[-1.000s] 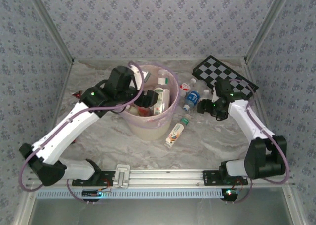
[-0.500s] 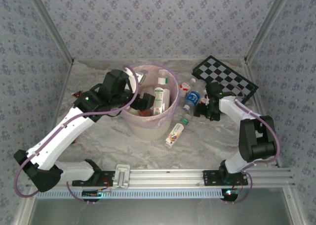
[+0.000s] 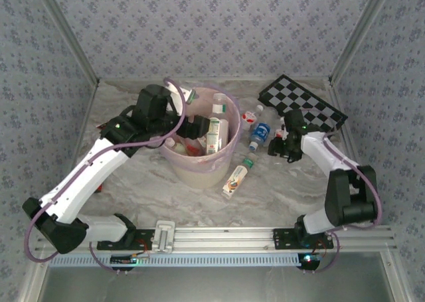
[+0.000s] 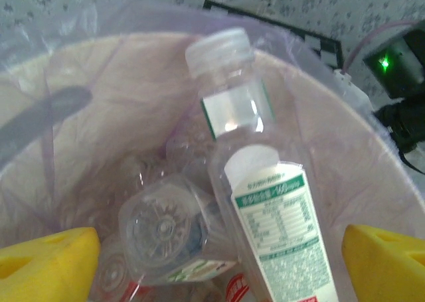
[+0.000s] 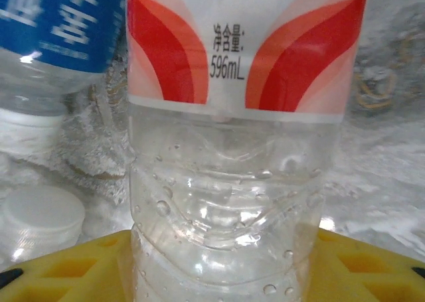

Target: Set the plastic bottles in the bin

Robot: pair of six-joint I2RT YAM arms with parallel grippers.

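Standing in the middle of the right wrist frame, a red-and-white bottle (image 5: 236, 182) runs straight up and down the picture. Its clear ribbed body sits between the yellow fingers of the right gripper (image 5: 226, 265), which flank it at the lower left and lower right corners. The fingers therefore cross its narrow width rather than its length. They look close against its sides, but whether they are actually pressing cannot be told. A blue bottle (image 5: 60, 30) lies at the upper left of that frame and a white cap (image 5: 40, 216) at the lower left, both just beside the flanked one.

In the overhead view this cluster is right of centre on the table, near the bin (image 3: 199, 172), which lies to the left of it. One more bottle lies below the cluster: one with a green cap (image 3: 248, 161) and an orange-white label (image 3: 235, 180) near the bin's lower right side.

The left gripper (image 4: 219, 259) hangs over the bin's mouth with its jaws spread wide and nothing between them. Several bottles are piled below it, among them a green-labelled bottle (image 4: 265, 202) leaning on the far wall.

The right arm is clearly the nearer one to the loose bottles. Its coming move likely depends on lifting the flanked bottle clear of its neighbours and carrying it leftward over the rim.
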